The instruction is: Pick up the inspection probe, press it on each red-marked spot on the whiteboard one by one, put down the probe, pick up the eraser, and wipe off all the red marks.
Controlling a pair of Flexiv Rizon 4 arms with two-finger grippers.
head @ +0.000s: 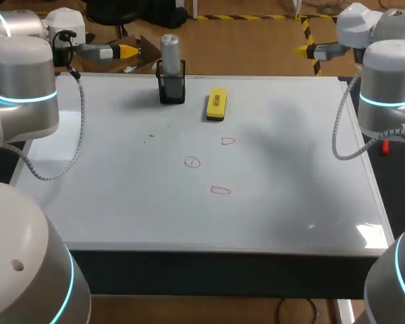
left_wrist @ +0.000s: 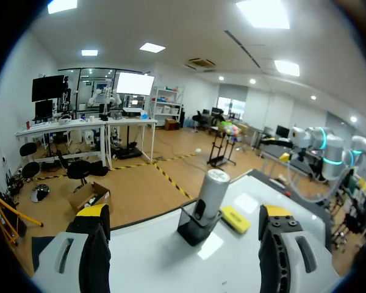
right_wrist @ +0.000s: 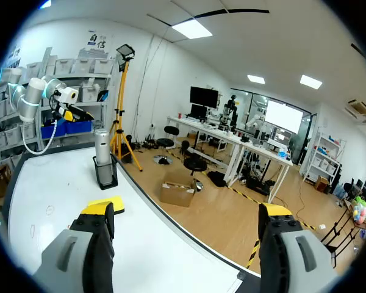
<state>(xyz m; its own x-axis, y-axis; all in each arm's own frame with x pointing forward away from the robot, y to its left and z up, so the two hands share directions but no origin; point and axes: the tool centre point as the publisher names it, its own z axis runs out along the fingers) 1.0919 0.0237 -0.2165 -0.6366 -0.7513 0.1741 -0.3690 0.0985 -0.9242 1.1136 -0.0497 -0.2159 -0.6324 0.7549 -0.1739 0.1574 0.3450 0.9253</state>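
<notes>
The silver inspection probe [head: 170, 48] stands upright in a black holder [head: 172, 88] at the whiteboard's [head: 121, 196] far edge. A yellow eraser [head: 216, 104] lies just right of it. Three red marks sit mid-board: one [head: 227, 141], a second [head: 192, 162], a third [head: 220, 190]. My left gripper [head: 126, 50] hovers open beyond the far left corner; in its wrist view the gripper [left_wrist: 184, 213] faces the probe [left_wrist: 212, 190] and the eraser [left_wrist: 235, 218] ahead. My right gripper [head: 304, 49] is open past the far right corner; its own view shows the gripper [right_wrist: 186, 210] empty, with the probe [right_wrist: 102, 149] far off.
My other arm's links appear in each wrist view: the right arm [left_wrist: 320, 143] and the left arm [right_wrist: 30, 97]. Grey arm bases [head: 20, 88] [head: 388, 88] flank the board. A few faint dark specks [head: 152, 135] mark the board left of the red marks.
</notes>
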